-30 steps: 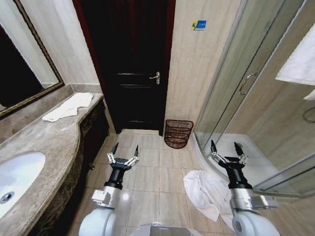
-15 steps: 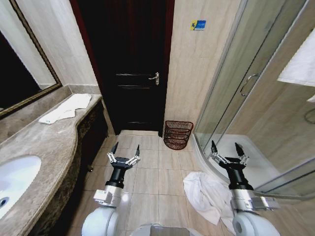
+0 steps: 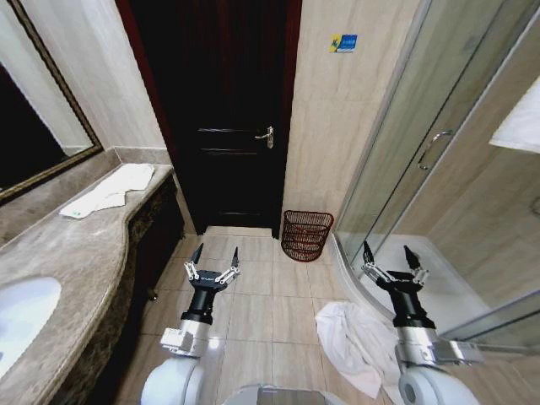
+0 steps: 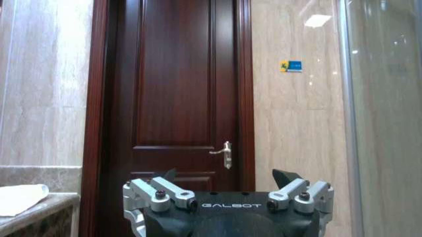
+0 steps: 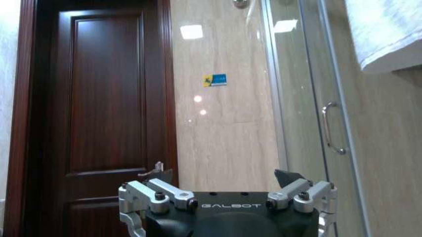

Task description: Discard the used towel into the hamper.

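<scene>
Base moved slightly forward since earlier

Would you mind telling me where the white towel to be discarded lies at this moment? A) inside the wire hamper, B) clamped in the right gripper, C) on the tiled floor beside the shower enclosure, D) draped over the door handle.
C: the white towel lies crumpled on the floor tiles by the shower enclosure, short of the hamper, with the right gripper open and empty above it.
</scene>
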You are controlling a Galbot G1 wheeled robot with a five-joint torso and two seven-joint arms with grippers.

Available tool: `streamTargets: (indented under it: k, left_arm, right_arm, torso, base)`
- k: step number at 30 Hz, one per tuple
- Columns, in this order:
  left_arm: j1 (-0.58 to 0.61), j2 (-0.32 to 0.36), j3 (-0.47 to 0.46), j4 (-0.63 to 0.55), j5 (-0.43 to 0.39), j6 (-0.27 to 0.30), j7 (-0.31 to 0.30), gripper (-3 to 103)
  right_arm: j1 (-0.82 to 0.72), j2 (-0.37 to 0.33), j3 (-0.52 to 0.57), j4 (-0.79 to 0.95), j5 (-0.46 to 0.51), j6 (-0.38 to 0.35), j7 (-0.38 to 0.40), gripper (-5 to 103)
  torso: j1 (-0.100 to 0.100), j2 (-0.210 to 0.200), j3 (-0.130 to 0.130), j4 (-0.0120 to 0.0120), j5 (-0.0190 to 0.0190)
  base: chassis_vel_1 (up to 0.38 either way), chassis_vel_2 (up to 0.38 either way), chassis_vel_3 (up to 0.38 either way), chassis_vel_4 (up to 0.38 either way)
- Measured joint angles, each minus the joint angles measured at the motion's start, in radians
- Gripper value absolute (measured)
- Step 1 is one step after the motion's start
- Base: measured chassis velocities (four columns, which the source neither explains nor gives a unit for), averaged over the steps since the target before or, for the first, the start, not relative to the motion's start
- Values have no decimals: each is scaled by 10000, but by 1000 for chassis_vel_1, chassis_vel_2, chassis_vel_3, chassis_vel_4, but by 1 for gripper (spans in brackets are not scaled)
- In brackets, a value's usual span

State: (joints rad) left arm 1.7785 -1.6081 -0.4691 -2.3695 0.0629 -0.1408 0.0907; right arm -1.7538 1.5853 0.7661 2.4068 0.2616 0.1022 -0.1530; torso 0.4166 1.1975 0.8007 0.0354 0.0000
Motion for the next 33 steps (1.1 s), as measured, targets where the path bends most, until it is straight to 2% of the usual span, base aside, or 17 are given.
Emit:
streamTargets:
  k: [6,7,8,13,16,25,29,32,33]
  left_arm:
    - [-40,0,55,127,-32,-192,136,98]
    - [-79,-1,74,199,-56,-247,175,101]
    - [-110,0,81,229,-63,-262,195,98]
    - [-174,0,106,244,-79,-255,282,94]
    - [-182,0,87,248,-71,-207,603,98]
    - [-128,0,97,271,-63,-105,607,98]
    - [-85,0,97,317,-76,-111,498,97]
    - [-95,0,90,322,-101,-97,402,97]
    - [-110,0,67,322,-115,-93,385,97]
  right_arm:
    - [-10,-10,61,4,-42,25,-134,100]
    - [-7,-16,62,-29,-53,34,-153,100]
    - [2,-27,63,-45,-55,36,-160,100]
    - [36,-65,70,-84,-47,81,-272,100]
    - [33,-111,66,-88,-30,101,-497,100]
    - [64,-150,37,-121,35,143,-708,100]
    - [77,-169,74,-196,254,455,-1110,100]
    - [105,-180,75,-284,441,958,-1719,100]
    - [111,-170,52,-294,462,1085,-1820,100]
  torso:
    - [2,-1,1,-2,-2]
    - [3,-1,2,-2,0]
    - [4,-2,3,0,3]
    - [4,-1,2,-1,-3]
    - [1,0,0,-2,-3]
    - [1,-1,1,0,-1]
    - [3,-1,1,-3,-4]
    - [3,-1,1,0,3]
    - [6,-2,2,0,-5]
  base:
    - [-152,158,162,-155]
    - [-161,183,179,-162]
    - [-162,183,163,-175]
    - [-155,162,158,-162]
    - [-134,125,127,-142]
    - [-186,181,175,-180]
    - [-224,199,219,-209]
    - [-197,190,209,-206]
    - [-168,164,178,-180]
